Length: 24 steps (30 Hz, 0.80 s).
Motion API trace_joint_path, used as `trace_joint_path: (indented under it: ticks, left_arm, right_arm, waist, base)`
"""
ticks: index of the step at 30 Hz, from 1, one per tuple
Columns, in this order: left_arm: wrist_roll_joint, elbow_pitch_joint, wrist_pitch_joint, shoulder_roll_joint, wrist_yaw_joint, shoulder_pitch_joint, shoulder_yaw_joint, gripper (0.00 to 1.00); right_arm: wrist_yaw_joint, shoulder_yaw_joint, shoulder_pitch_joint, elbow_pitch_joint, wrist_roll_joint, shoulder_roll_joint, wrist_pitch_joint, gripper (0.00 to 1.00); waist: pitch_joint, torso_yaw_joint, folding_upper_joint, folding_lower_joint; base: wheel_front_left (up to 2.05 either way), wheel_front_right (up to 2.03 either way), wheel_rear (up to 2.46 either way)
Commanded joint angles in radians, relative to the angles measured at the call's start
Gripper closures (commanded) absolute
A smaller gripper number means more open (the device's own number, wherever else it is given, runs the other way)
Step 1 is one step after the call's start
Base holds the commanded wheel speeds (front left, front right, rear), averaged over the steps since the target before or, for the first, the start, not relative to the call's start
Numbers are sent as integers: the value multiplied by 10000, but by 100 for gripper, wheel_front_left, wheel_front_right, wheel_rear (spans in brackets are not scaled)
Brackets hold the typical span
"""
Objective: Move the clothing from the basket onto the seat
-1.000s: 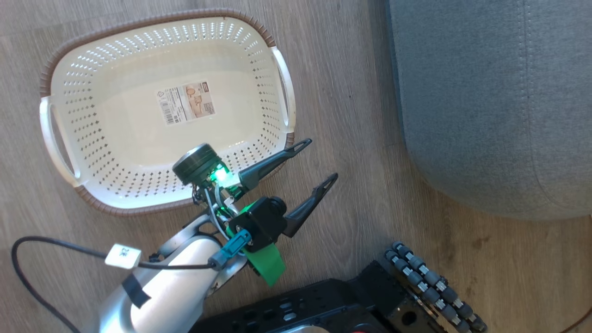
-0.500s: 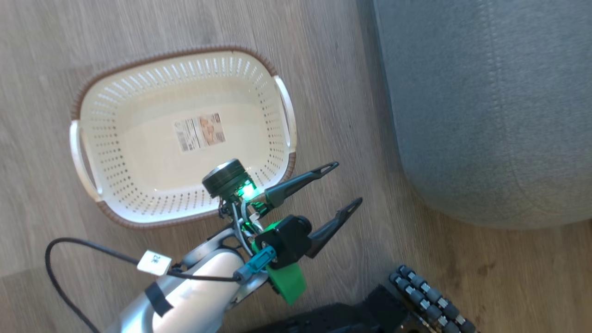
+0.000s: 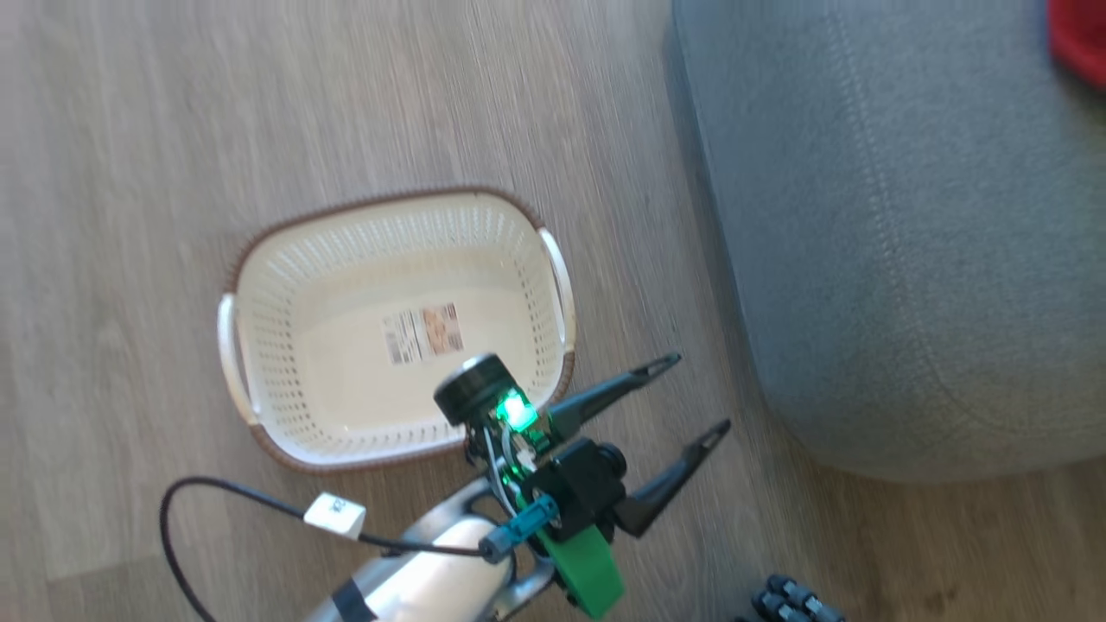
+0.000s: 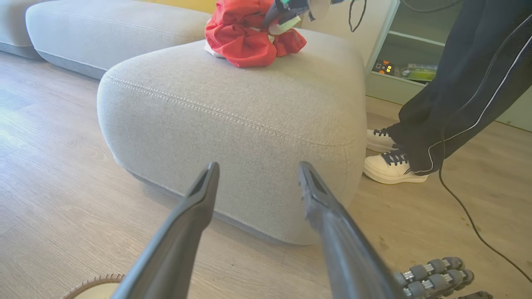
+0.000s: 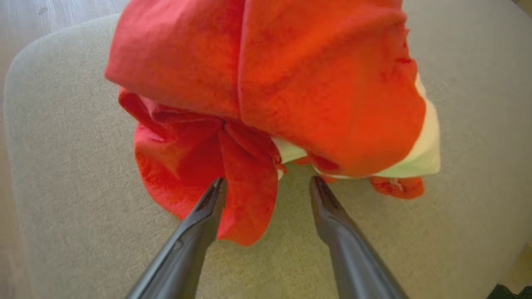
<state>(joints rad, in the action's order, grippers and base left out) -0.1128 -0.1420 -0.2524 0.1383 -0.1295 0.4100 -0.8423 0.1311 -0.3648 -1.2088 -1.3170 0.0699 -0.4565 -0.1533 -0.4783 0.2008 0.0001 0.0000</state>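
While clothing (image 5: 291,83) lies on the seat (image 5: 75,216), right gripper (image 5: 268,180) above and left gripper (image 3: 698,393) beside it gape wide, seemingly empty.

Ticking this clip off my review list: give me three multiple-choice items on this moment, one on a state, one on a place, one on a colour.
1. The basket is:
A) full of fabric
B) tipped on its side
C) empty and upright

2. The clothing lies:
A) on the seat
B) hanging from a hook
C) draped over the basket's rim

3. The clothing is mainly:
A) blue
B) red
C) grey

Answers:
1 C, the head view shows the basket's inside bare.
2 A, the left wrist view shows the bundle on top of the seat.
3 B, the right wrist view shows it bright red with some white.
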Motion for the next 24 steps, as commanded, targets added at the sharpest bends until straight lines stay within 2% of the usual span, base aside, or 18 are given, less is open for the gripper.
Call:
trace_joint_path:
  ticks: [1, 3, 6, 12, 13, 14, 17, 18, 19, 20, 24]
  left_arm:
    - [-99, 314, -94, -239, -11, -276, 281, 0]
    - [-166, 320, -94, -386, -11, -502, 400, 0]
    - [-214, 326, -94, -546, -11, -812, 509, 0]
    - [-270, 277, -94, -730, -11, -1529, 1130, 0]
    - [-270, 277, -94, -730, -11, -1529, 1130, 0]
    - [-237, 272, -94, -761, -11, -1679, 1498, 0]
    - [-184, 298, -94, -793, -11, -1809, 2040, 0]
    - [-184, 298, -94, -793, -11, -1809, 2040, 0]
    - [-181, 336, -94, -810, -11, -1915, 2486, 0]
    - [-181, 336, -94, -810, -11, -1915, 2486, 0]
    - [-184, 364, -94, -835, -11, -2192, 3343, 0]
  right_arm:
    - [-4, 346, 152, 265, -341, -185, -401, 0]
    - [-4, 794, 232, 265, -759, -23, -615, 0]
    - [-4, 1705, 424, 482, -1421, 76, -379, 0]
    - [-4, 4311, 1494, 2227, -3543, -14, 427, 0]
    - [-4, 4311, 1494, 2227, -3543, -14, 427, 0]
    - [-4, 5192, 1984, 3112, -4489, -374, 733, 0]
    - [-4, 6239, 2714, 4324, -5794, -1067, 1274, 0]
    - [-4, 6239, 2714, 4324, -5794, -1067, 1274, 0]
    - [-4, 6657, 3113, 5041, -6749, -1364, 1689, 0]
    - [-4, 6657, 3113, 5041, -6749, -1364, 1689, 0]
    - [-4, 7554, 3841, 6314, -8099, -1774, 2427, 0]
  waist:
    - [914, -213, -1, 0]
    - [1337, -250, -1, 0]
    - [1910, -301, -1, 0]
    - [2931, -328, -1, 0]
    - [2931, -328, -1, 0]
    - [3153, -375, -1, 0]
    - [3441, -521, -1, 0]
    - [3441, -521, -1, 0]
    - [3615, -607, -1, 0]
    - [3615, -607, -1, 0]
    - [3971, -774, -1, 0]
  base:
    - [0, 0, 0]
    - [0, 0, 0]
    - [0, 0, 0]
    - [0, 0, 0]
    - [0, 0, 0]
    - [0, 0, 0]
    - [0, 0, 0]
    - [0, 0, 0]
    - [0, 0, 0]
    - [0, 0, 0]
    - [0, 0, 0]
